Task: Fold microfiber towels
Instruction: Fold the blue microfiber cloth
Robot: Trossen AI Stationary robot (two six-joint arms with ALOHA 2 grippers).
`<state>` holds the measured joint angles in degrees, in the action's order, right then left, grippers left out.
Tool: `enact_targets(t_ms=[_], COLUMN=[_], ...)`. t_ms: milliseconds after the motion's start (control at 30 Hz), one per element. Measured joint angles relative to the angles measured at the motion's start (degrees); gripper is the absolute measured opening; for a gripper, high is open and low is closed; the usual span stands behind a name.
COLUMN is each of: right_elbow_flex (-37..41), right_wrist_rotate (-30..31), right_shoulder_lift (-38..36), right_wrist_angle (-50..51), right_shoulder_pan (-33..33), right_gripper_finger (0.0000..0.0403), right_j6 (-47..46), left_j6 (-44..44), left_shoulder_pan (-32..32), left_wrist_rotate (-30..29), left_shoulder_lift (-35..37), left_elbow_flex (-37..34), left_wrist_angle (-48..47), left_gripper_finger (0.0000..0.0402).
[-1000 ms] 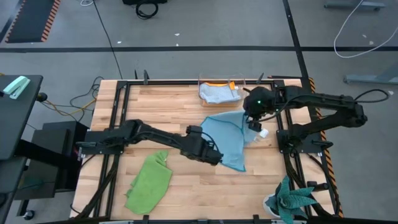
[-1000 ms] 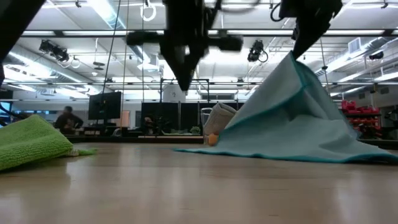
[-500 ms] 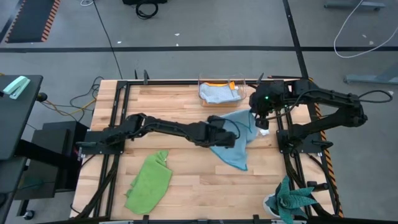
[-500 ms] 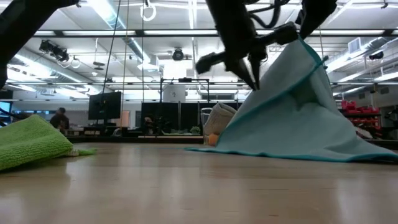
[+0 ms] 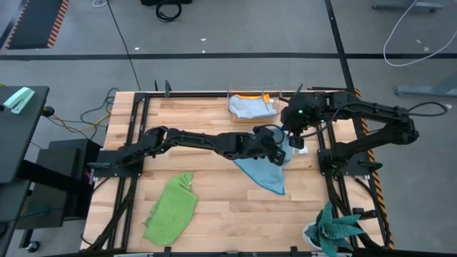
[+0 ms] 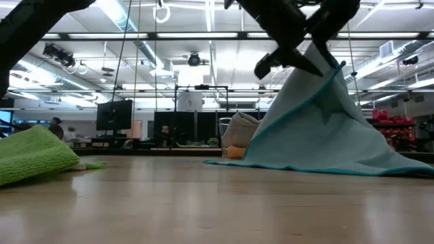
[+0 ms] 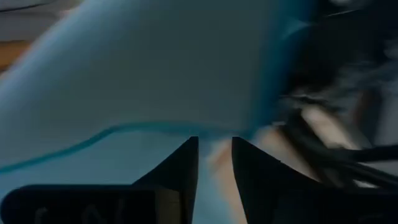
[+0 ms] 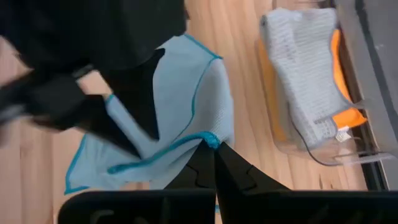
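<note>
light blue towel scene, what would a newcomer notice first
The light blue towel hangs like a tent over the table's right half, its top edge pinched by the right gripper, with the left gripper close beside it. Next, the lime green towel lies crumpled near the front left.

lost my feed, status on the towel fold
Right gripper shut on light blue microfiber towel, corner lifted. Left gripper open, close beside that corner. Lime green towel untouched.
</note>
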<state>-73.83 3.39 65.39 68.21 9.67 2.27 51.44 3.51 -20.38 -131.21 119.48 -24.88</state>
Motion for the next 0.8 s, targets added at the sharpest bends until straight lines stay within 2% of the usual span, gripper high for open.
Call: enact_targets(t_ms=[133, 467, 800], right_elbow_flex=[0.0, 0.0, 0.0], right_wrist_rotate=[-0.5, -2.8, -4.1], right_shoulder_lift=[1.7, 2.0, 2.0], right_wrist_angle=[-0.2, -2.9, -3.7], right_shoulder_pan=[0.3, 2.7, 2.7], right_gripper_finger=[0.0, 0.0, 0.0], right_j6=[2.3, 3.9, 3.9], left_j6=[-1.4, 2.3, 5.0], left_shoulder_pan=[0.0, 0.0, -0.4], left_wrist_rotate=[2.2, 0.7, -3.0], left_shoulder_lift=[0.9, 2.5, 2.5], left_elbow_flex=[0.0, 0.1, 0.1], left_wrist_angle=[2.2, 0.7, -2.3], left_gripper_finger=[0.0125, 0.0152, 0.0143])
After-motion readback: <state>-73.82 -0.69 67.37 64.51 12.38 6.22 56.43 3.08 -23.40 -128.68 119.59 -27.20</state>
